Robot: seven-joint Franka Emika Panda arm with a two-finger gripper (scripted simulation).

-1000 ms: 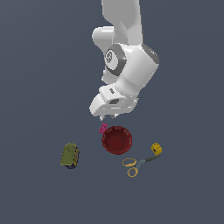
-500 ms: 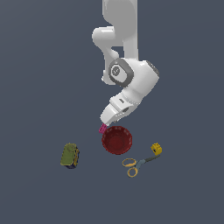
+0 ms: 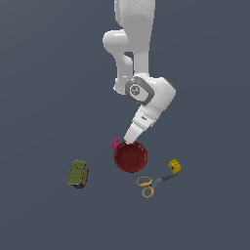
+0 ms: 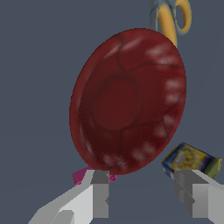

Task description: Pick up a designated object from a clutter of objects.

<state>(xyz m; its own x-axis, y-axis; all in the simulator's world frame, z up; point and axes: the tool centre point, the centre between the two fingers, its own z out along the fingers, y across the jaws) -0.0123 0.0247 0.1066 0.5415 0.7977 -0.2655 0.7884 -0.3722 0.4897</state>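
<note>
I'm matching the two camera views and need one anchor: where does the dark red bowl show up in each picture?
Exterior view: the dark red bowl lies just below the gripper, centre of the picture.
Wrist view: the bowl fills the middle, beyond the open fingers.
Shared landmark: the tiny pink block at the bowl's rim.

The dark red bowl (image 3: 130, 156) sits upright, round, shallow and smooth, with pale glints along its inner wall in the wrist view. A tiny pink block (image 3: 115, 143) touches its rim. The yellow-handled scissors (image 3: 154, 183) lie near it, a small yellow block (image 3: 175, 166) at their tip. The olive-green can (image 3: 77, 174) stands upright, well apart.
</note>
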